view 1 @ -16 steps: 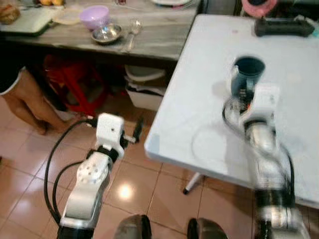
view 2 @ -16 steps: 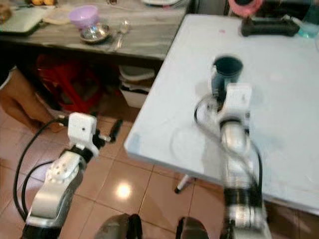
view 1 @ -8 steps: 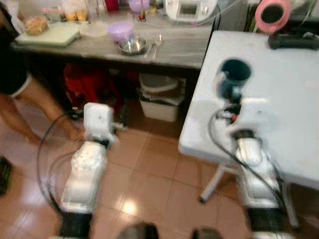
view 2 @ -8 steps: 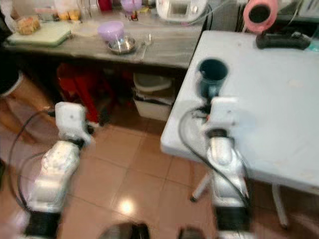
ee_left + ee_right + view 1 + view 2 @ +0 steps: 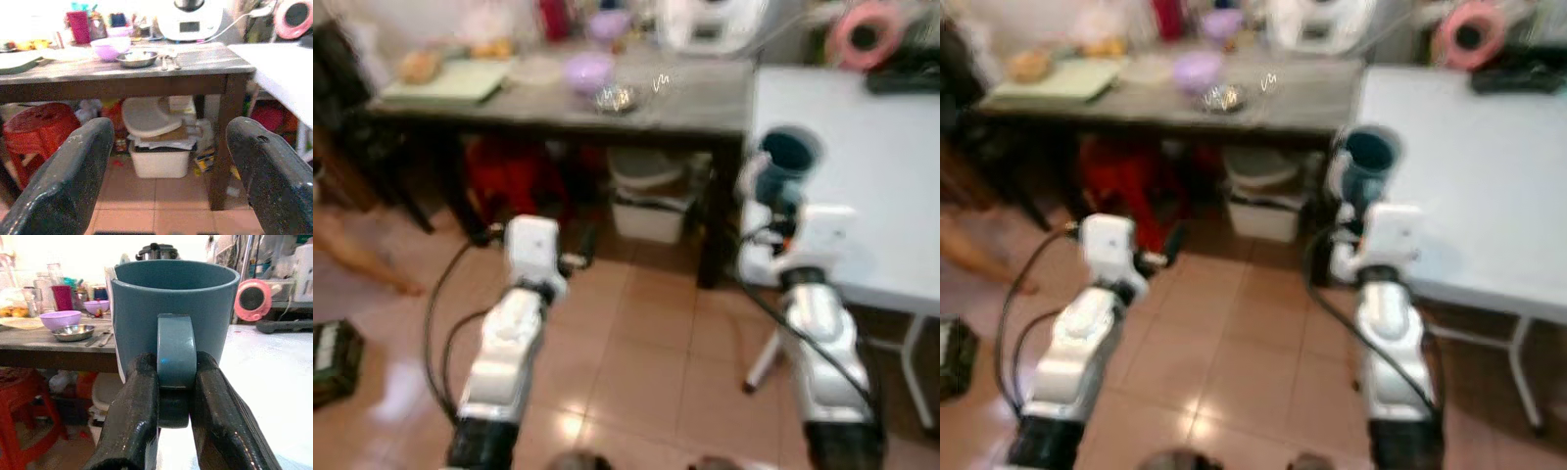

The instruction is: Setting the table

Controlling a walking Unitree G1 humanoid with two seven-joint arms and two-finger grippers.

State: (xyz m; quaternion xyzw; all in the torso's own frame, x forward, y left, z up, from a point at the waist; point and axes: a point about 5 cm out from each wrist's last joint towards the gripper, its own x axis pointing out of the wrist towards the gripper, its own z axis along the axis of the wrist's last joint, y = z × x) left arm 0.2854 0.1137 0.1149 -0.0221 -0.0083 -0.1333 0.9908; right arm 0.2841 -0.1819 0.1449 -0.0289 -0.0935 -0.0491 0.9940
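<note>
A blue mug (image 5: pixel 173 293) hangs upright at the left edge of the white table (image 5: pixel 871 147). My right gripper (image 5: pixel 174 366) is shut on the mug's handle, one black finger on each side. In the head views the mug (image 5: pixel 786 162) sits just beyond my right wrist. My left gripper (image 5: pixel 166 147) is open and holds nothing. It is high over the tiled floor in front of the grey wooden side table (image 5: pixel 690 96). On that side table stand a purple bowl (image 5: pixel 110 47), a metal bowl (image 5: pixel 137 58) and some cutlery (image 5: pixel 168 61).
Under the side table are a red stool (image 5: pixel 41 127) and a white bin (image 5: pixel 159 147). A white appliance (image 5: pixel 188 19) and a green board (image 5: pixel 450 83) sit on top. A person's leg (image 5: pixel 352 245) is at the left. A pink round thing (image 5: pixel 862 34) is at the white table's far end.
The whole view has shifted and blurred as I move back from the white table. The mug, still in my right gripper, has gone from the table's middle to its left edge.
</note>
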